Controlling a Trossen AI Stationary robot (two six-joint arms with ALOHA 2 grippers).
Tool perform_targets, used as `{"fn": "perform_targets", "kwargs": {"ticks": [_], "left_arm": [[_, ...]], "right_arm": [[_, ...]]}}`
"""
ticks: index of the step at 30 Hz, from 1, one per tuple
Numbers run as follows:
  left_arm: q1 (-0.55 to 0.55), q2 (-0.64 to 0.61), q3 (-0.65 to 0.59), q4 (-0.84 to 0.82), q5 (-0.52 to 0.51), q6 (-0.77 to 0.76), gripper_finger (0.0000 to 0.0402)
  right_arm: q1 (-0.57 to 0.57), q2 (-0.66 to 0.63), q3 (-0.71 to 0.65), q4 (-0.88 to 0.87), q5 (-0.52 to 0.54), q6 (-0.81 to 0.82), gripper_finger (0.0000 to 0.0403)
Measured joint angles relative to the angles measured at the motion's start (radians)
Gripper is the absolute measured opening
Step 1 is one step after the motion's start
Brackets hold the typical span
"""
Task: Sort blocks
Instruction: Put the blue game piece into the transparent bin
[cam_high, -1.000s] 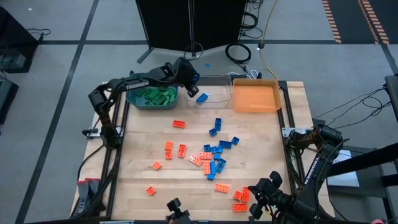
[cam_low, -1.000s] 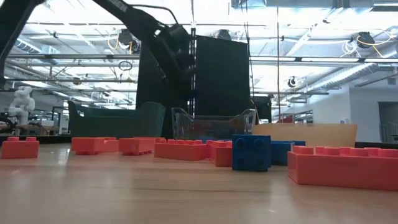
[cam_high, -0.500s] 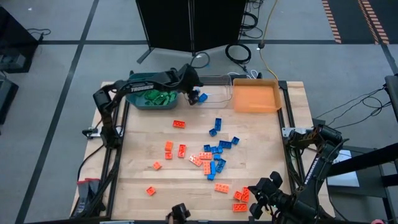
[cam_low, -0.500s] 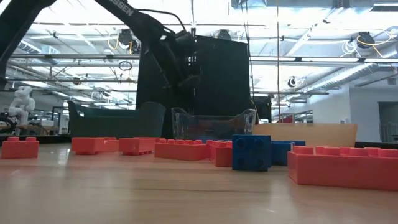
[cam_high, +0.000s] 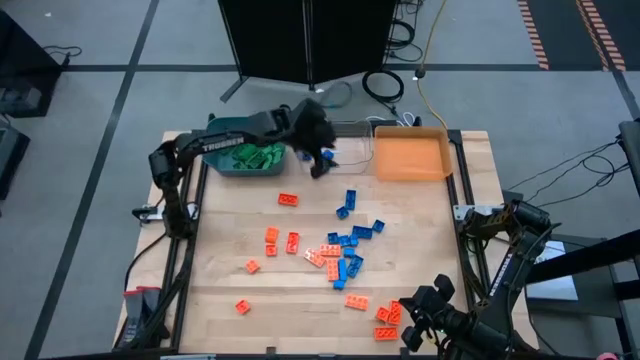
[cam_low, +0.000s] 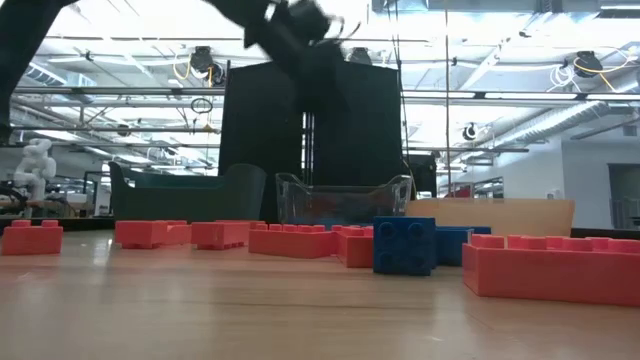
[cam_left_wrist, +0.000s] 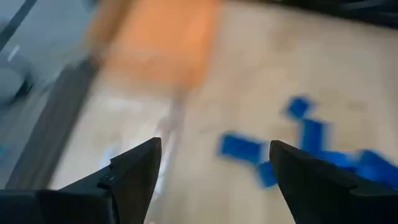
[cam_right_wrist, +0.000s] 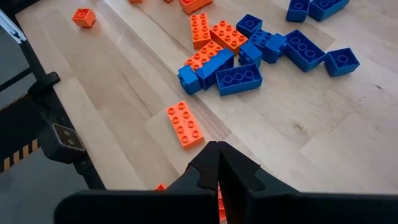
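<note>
Your left gripper (cam_high: 322, 158) hangs over the front edge of the clear plastic bin (cam_high: 352, 146), fingers spread wide and holding nothing. The small studded blue and orange-red plastic bricks (cam_high: 340, 245) lie scattered on the wooden table (cam_high: 225, 240) well in front of it. Your right gripper (cam_right_wrist: 217, 163) waits pinched together, empty, raised above the table near a few orange-red bricks (cam_right_wrist: 185, 125).

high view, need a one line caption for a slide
Left gripper open above the clear bin, green blocks sorted in the teal bin, blue and orange blocks scattered on the table.
</note>
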Motion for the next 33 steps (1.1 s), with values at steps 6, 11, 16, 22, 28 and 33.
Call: {"fn": "perform_targets", "kwargs": {"ticks": [6,11,16,22,28,33], "left_arm": [[-0.23,0.001,0.025,0.021,-0.07,0.276,0.0305],[-0.359,0.058,0.019,0.011,-0.133,0.372,0.0306],[-0.384,0.162,0.019,0.048,-0.132,0.364,0.0298],[-0.389,0.25,0.018,0.081,-0.098,0.374,0.0297],[-0.415,0.297,0.018,0.093,-0.054,0.434,0.0296],[-0.44,0.338,0.019,0.152,-0.058,0.479,0.0296]], "right_arm": [[0.0,0.0,0.0,0.006,0.001,0.001,0.0],[0.0,0.0,0.0,0.005,0.0,0.001,0.0],[0.0,0.0,0.0,0.012,0.004,0.001,0.0],[0.0,0.0,0.0,0.031,0.003,0.001,0.0],[0.0,0.0,0.0,0.058,0.0,0.001,0.0],[0.0,0.0,0.0,0.078,0.0,0.001,0.0]]}}
